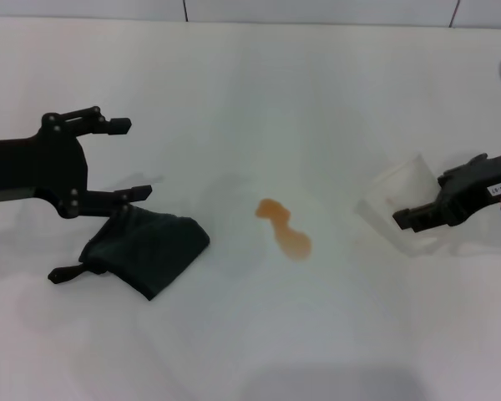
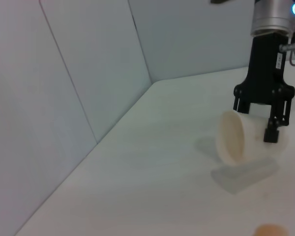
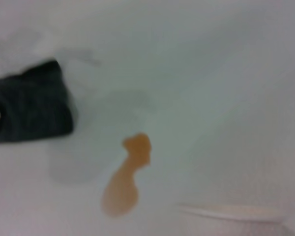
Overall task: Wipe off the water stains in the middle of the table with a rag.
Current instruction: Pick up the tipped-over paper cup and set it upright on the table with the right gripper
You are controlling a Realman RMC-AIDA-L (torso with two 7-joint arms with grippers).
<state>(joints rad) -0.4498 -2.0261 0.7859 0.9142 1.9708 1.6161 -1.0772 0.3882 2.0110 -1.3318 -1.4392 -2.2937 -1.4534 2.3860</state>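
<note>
The water stains [image 1: 282,227] are a small orange-brown two-lobed puddle in the middle of the white table [image 1: 250,100]. They also show in the right wrist view [image 3: 125,177] and at the edge of the left wrist view [image 2: 270,229]. The dark green-black rag [image 1: 150,246] lies crumpled to the puddle's left, its loop tab [image 1: 63,273] pointing left; it also shows in the right wrist view [image 3: 32,105]. My left gripper [image 1: 123,159] is open well above the rag's far edge, its near finger clear of the cloth. My right gripper [image 1: 413,219] is at the right, shut on a tilted white paper cup [image 1: 397,200].
In the left wrist view the right gripper [image 2: 255,120] holds the paper cup [image 2: 233,140] on its side a little above the table, with its shadow below. Pale wall panels [image 2: 88,73] border the table's far edge. The cup's rim [image 3: 231,214] shows in the right wrist view.
</note>
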